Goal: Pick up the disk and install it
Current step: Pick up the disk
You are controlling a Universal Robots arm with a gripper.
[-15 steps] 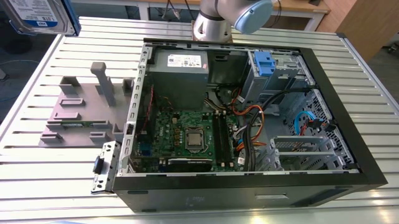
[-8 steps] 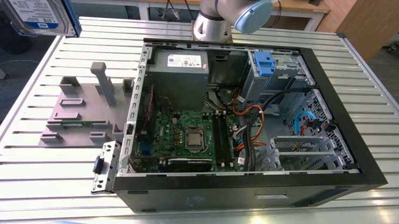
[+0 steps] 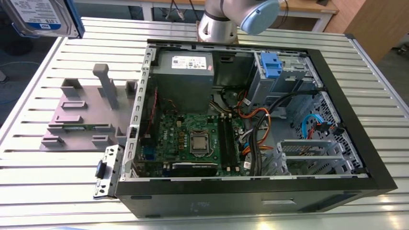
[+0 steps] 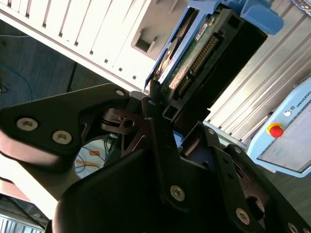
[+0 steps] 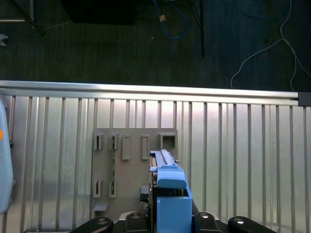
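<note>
Slatted aluminium table [image 3: 51, 191]; dark floor [image 5: 97, 48] beneath; wooden bench [image 3: 307, 8] behind; bright light.

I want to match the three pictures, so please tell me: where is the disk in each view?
Exterior view: the disk is at the exterior view's top left corner, up in the air.
Second wrist view: the disk is close to the camera, green circuit board showing.
First wrist view: the disk is edge-on, in front of the grey stand.
Shared landmark: the slatted table.

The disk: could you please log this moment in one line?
tool: shut on silver rectangular metal disk in blue plastic bracket | disk: aloft, clear of grey plastic stand | not installed
</note>
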